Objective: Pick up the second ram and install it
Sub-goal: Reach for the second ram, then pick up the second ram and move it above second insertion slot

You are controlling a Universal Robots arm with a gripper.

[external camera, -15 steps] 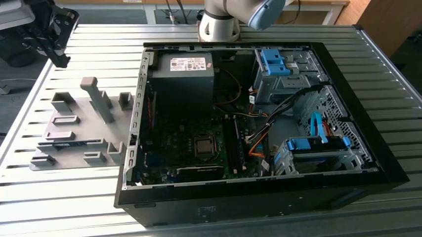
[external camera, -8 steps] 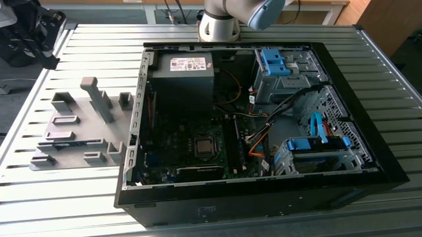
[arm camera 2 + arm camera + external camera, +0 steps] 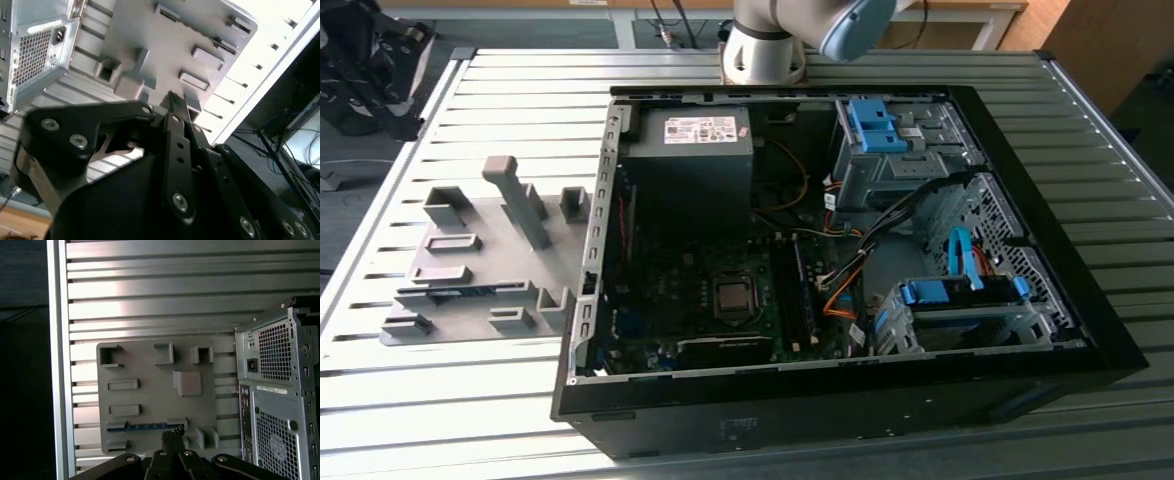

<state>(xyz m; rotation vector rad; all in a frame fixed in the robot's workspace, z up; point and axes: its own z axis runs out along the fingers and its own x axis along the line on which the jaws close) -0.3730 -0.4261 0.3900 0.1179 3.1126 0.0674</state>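
The arm [image 3: 774, 40] is rising from the far edge of the slatted metal bench [image 3: 454, 400], behind the open PC case [image 3: 854, 420]. In both wrist views the claw [image 3: 173, 436] is hanging high over the grey fixture plate [image 3: 145, 365]. The plate is lying on the bench just beside the case, on the exterior view's left.

As far as I can make out, the claw's tips are pressed together into one dark block. Nothing is gripped between them, and they are touching nothing. In the second wrist view the claw [image 3: 173, 100] is pointing down at the plate [image 3: 165, 45], with the vented back of the case [image 3: 35, 45] off to one side.

The second ram [image 3: 145, 426] is sitting on edge in a long slot of the fixture plate, showing as a thin blue-green strip held between raised grey blocks. In the first wrist view the claw's tips are overlapping one end of that strip, though they are well above it. From the exterior view the ram [image 3: 447, 292] is lying along the part of the plate [image 3: 480, 225] nearest the camera, well apart from the case.

Inside the case the motherboard [image 3: 707, 300] is lying flat with its lid off. The grey power supply [image 3: 694, 160] is sitting at the far end. Two blue drive brackets [image 3: 881, 125] are standing along the exterior view's right side.
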